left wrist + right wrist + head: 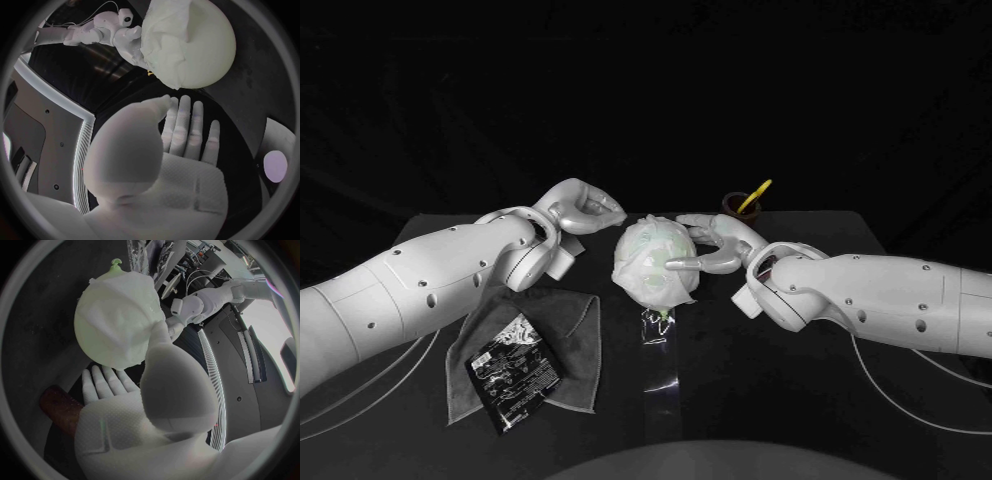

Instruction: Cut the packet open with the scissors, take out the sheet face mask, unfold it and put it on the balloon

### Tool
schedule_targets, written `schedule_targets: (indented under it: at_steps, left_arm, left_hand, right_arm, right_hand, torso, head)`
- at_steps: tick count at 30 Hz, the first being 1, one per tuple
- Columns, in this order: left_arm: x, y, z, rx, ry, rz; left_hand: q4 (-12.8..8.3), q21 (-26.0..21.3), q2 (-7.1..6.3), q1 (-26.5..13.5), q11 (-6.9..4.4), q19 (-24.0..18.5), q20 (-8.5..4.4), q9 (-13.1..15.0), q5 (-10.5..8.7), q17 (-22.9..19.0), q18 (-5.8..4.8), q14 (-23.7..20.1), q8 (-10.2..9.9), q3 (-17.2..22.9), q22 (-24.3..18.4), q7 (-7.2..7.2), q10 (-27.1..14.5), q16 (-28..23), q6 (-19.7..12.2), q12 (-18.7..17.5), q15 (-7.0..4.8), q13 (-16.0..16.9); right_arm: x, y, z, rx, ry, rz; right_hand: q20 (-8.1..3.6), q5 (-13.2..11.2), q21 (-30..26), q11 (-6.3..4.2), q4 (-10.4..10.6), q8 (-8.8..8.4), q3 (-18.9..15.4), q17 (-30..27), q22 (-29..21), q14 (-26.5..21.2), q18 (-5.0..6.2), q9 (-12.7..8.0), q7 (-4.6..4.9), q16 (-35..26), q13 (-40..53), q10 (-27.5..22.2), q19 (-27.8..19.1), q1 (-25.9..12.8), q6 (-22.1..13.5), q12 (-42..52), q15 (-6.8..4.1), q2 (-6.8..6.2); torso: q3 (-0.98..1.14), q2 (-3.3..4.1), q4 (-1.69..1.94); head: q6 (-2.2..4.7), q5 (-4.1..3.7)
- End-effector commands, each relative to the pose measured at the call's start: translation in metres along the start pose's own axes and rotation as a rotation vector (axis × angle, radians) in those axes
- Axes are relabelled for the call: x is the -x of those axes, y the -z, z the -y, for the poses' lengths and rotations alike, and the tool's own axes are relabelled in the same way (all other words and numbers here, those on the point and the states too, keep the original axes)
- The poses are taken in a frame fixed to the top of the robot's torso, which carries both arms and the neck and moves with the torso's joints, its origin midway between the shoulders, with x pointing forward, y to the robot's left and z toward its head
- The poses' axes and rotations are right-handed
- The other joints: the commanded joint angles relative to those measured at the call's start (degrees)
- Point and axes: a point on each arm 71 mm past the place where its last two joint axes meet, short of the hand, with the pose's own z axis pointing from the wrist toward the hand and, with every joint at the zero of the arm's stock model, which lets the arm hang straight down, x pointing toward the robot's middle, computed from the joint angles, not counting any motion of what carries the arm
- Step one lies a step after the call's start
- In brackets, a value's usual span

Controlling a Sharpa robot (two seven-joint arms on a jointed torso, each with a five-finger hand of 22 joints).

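Observation:
A pale balloon [655,262] lies at the table's middle, its knot toward me, with the white sheet mask [643,250] draped over it. The mask [165,42] is wrinkled and covers one side of the balloon [206,45]. My left hand [581,208] hovers to the balloon's left, fingers bent, their tips close to the thumb, holding nothing [181,135]. My right hand [714,245] is on the balloon's right side, open, with its thumb against the mask [125,315]. The cut black packet [512,372] lies on a grey cloth [567,330] at the front left.
A brown holder [736,203] with yellow-handled scissors [756,194] stands behind my right hand. A clear strip [661,350] runs from the balloon's knot toward the front edge. The same brown holder [59,410] lies close under my right palm.

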Motion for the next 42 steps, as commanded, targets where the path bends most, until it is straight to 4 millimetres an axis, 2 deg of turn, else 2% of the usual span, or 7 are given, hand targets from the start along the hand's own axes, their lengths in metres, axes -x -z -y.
schedule_targets:
  at_steps: [1, 7, 18, 21, 23, 30, 42]
  left_arm:
    - [-0.002, 0.0, 0.0, 0.034, -0.013, -0.005]
    - [-0.008, 0.0, 0.001, 0.054, -0.048, -0.042]
    - [-0.014, -0.002, 0.001, 0.082, -0.077, -0.079]
    - [-0.015, -0.002, 0.001, 0.085, -0.079, -0.083]
    - [-0.015, -0.003, 0.001, 0.085, -0.08, -0.088]
    - [-0.02, -0.003, 0.003, 0.081, -0.079, -0.12]
    - [-0.019, -0.003, 0.002, 0.081, -0.09, -0.122]
  left_hand:
    - [3.4, -1.9, -2.86, -6.6, 1.17, -4.3, 0.11, -1.6, -0.54, -0.1, -0.59, -2.5, -3.2, -3.9, -0.9, 1.38, -2.3, -0.6, -3.5, -0.7, 0.9, 0.0]
    - [3.5, -3.7, -2.97, -8.9, 2.71, -8.4, 0.19, -2.8, -0.52, 0.3, -0.6, -6.1, -4.7, -8.9, -1.6, 2.45, -8.8, -0.1, -4.1, -2.5, 2.16, -0.3]
    - [3.6, -4.5, -0.35, -7.3, 3.29, -9.8, 0.25, -4.3, -0.52, 1.3, -0.67, -9.5, -5.7, -17.0, -1.5, 2.95, -11.8, 2.1, -3.4, -1.2, 2.75, 0.0]
    - [3.7, -4.5, 1.4, -6.0, 3.39, -9.6, 0.24, -5.1, -0.55, 1.8, -0.69, -10.6, -6.2, -21.4, -1.5, 3.04, -12.7, 3.4, -3.1, -0.1, 2.85, 0.1]
    - [3.7, -4.5, 1.4, -6.0, 3.39, -9.6, 0.24, -5.1, -0.55, 1.8, -0.69, -10.6, -6.2, -21.4, -1.5, 3.04, -12.7, 3.4, -3.1, -0.1, 2.85, 0.1]
    - [2.9, -4.5, 3.46, -1.8, 3.04, -9.5, 0.21, -5.8, -0.52, 2.2, -0.64, -11.1, -6.3, -22.7, -1.4, 2.47, -13.0, 4.9, -2.1, 1.2, 2.64, 0.1]
    - [2.3, -4.6, 5.04, 1.6, 2.47, -9.7, 0.09, -6.4, -0.52, 2.4, -0.31, -10.8, -6.2, -21.8, -1.4, 1.64, -12.5, 6.0, -0.5, 2.4, 2.39, 0.1]
  right_arm:
    - [-0.002, 0.0, 0.0, 0.007, 0.01, -0.02]
    - [-0.003, 0.001, 0.0, 0.007, 0.01, -0.021]
    - [-0.004, 0.001, -0.001, 0.008, 0.01, -0.023]
    - [-0.004, 0.001, -0.001, 0.008, 0.009, -0.023]
    - [-0.004, 0.001, -0.001, 0.008, 0.009, -0.023]
    - [-0.004, 0.001, -0.001, 0.006, 0.009, -0.022]
    - [-0.004, 0.001, -0.001, 0.005, 0.009, -0.02]
  right_hand:
    - [0.0, -0.1, -0.2, 0.13, 0.0, 0.29, 0.3, -0.1, -0.2, 0.1, -0.71, 0.1, 8.74, -0.3, 0.0, 0.4, -0.5, 0.2, 0.6, 0.0, 0.1, -0.1]
    - [0.0, -0.1, -0.2, 0.13, 0.0, 0.29, 0.3, -0.1, -0.2, 0.1, -0.71, 0.1, 8.74, -0.3, 0.0, 0.4, -0.5, 0.2, 0.6, 0.0, 0.1, -0.1]
    - [0.0, -0.1, -0.2, 0.13, 0.0, 0.31, 0.2, -0.1, -0.2, 0.0, -0.71, 0.1, 8.74, -0.4, 0.0, 0.4, -0.5, 0.2, 0.6, 0.0, 0.11, -0.2]
    - [0.0, -0.1, -0.2, 0.13, 0.0, 0.31, 0.2, -0.1, -0.2, 0.0, -0.71, 0.1, 8.74, -0.4, 0.0, 0.4, -0.5, 0.2, 0.6, 0.0, 0.11, -0.2]
    - [0.0, -0.1, -0.2, 0.13, 0.0, 0.31, 0.2, -0.1, -0.2, 0.0, -0.71, 0.1, 8.74, -0.4, 0.0, 0.4, -0.5, 0.2, 0.6, 0.0, 0.11, -0.2]
    - [0.0, -0.1, -0.2, 0.13, 0.0, 0.31, 0.2, -0.1, -0.2, 0.0, -0.71, 0.1, 8.74, -0.4, 0.0, 0.4, -0.5, 0.2, 0.6, 0.0, 0.11, -0.2]
    - [0.0, -0.1, -0.2, 0.13, 0.1, 0.33, 0.2, -0.1, -0.2, 0.1, -0.72, 0.1, 8.74, -0.4, 0.1, 0.5, -0.5, 0.1, 0.7, 0.1, 0.11, -0.16]
  torso:
    - [-0.01, 0.01, 0.0]
    - [-0.04, 0.04, -0.03]
    - [-0.02, 0.04, -0.05]
    - [-0.01, 0.04, -0.07]
    - [-0.02, 0.04, -0.05]
    - [0.0, 0.03, -0.02]
    - [-0.03, 0.03, -0.03]
  head:
    - [-0.01, -0.05]
    - [0.01, 0.06]
    - [-0.18, 0.07]
    - [-0.23, 0.11]
    - [-0.25, 0.13]
    - [-0.33, 0.16]
    - [-0.57, 0.13]
